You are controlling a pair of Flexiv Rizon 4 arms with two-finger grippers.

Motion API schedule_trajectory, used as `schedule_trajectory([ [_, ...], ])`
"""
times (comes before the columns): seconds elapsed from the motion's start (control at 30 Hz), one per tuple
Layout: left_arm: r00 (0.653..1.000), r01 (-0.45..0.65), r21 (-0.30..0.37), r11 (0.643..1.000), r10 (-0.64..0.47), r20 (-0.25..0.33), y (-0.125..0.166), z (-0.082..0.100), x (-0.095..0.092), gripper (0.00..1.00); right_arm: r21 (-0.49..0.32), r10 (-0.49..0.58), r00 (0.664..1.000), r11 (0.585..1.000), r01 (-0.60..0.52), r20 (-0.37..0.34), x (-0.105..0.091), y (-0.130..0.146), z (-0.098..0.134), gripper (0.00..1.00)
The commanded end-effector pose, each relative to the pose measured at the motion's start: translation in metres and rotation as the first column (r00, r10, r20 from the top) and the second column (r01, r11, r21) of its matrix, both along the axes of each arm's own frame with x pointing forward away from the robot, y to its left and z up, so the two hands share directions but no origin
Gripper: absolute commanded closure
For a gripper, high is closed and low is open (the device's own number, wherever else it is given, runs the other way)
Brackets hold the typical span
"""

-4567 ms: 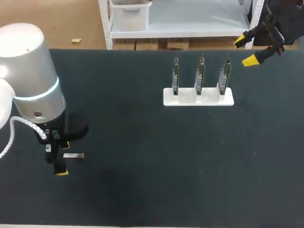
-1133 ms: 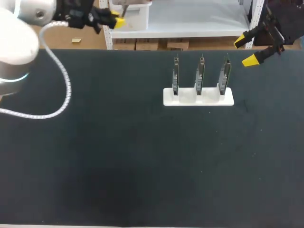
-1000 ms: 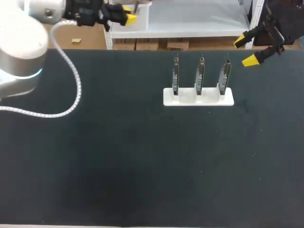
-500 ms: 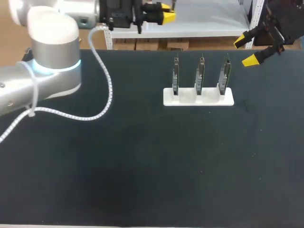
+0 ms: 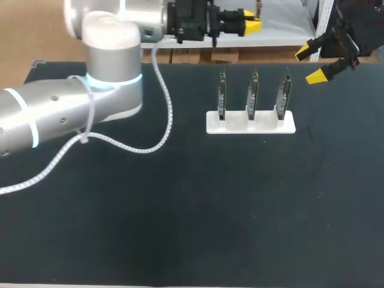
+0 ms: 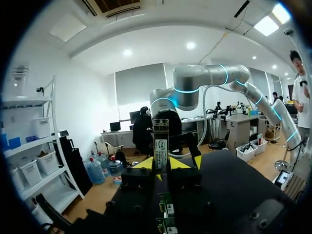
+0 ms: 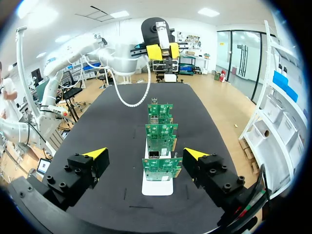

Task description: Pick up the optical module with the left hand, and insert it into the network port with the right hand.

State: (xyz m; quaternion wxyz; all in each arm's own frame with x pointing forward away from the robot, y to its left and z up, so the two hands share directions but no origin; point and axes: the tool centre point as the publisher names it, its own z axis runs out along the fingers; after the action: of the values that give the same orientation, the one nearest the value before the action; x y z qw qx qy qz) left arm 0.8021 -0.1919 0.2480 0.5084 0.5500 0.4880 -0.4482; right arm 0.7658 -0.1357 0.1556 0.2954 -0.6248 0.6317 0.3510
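Observation:
My left gripper [image 5: 251, 20] hangs above the table's far edge, just left of the board rack, and is shut on the optical module [image 6: 161, 146], a slim metal piece standing up between its yellow tips. In the head view the module [image 5: 259, 7] shows as a thin sliver past the fingers. The network ports sit on three green circuit boards [image 5: 252, 93] upright in a white holder [image 5: 251, 123]. My right gripper [image 5: 312, 64] is at the far right corner, open and holding nothing. From the right wrist, its wide-apart fingers [image 7: 96, 154] frame the boards [image 7: 161, 146], with the left gripper [image 7: 164, 50] beyond them.
A dark mat [image 5: 198, 204] covers the table. My left arm's grey links and white cable [image 5: 156, 132] stretch over the table's left half. The holder stands at the right rear.
My left arm has swung up and rightward to the far edge, carrying the module from the table's left side to near the boards. The right arm has kept still.

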Motion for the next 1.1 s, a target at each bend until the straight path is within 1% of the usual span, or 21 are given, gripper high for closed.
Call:
schedule_trajectory([
  [0.03, 1.000, 0.013, -0.011, 1.000, -0.014, -0.019, -0.027, -0.012, 0.004, 1.00, -0.002, -0.003, 1.000, 1.000, 0.003, 0.003, -0.002, 0.001, 0.000, 0.00],
  [0.27, 0.998, 0.024, -0.017, 1.000, -0.024, -0.056, -0.048, -0.027, -0.007, 1.00, -0.002, -0.003, 1.000, 1.000, 0.003, 0.003, -0.002, 0.001, 0.000, 0.00],
  [0.43, 0.997, 0.021, -0.029, 0.999, -0.023, -0.070, -0.056, -0.032, -0.015, 1.00, -0.002, -0.003, 1.000, 1.000, 0.003, 0.003, -0.002, 0.001, 0.000, 0.00],
  [0.63, 0.996, 0.002, -0.032, 0.999, -0.005, -0.084, -0.058, -0.040, -0.023, 1.00, -0.002, -0.003, 1.000, 1.000, 0.003, 0.003, -0.002, 0.001, 0.000, 0.00],
  [0.77, 0.995, -0.003, -0.021, 1.000, 0.001, -0.097, -0.060, -0.048, -0.031, 1.00, -0.002, -0.003, 1.000, 1.000, 0.003, 0.003, -0.002, 0.001, 0.000, 0.00],
  [0.83, 0.996, -0.007, -0.008, 1.000, 0.006, -0.095, -0.062, -0.050, -0.034, 1.00, -0.002, -0.003, 1.000, 1.000, 0.003, 0.003, -0.002, 0.001, 0.000, 0.00],
  [1.1, 0.995, -0.029, -0.022, 0.999, 0.027, -0.101, -0.061, -0.053, -0.038, 1.00, -0.002, -0.003, 1.000, 1.000, 0.003, 0.003, -0.002, 0.001, 0.000, 0.00],
])
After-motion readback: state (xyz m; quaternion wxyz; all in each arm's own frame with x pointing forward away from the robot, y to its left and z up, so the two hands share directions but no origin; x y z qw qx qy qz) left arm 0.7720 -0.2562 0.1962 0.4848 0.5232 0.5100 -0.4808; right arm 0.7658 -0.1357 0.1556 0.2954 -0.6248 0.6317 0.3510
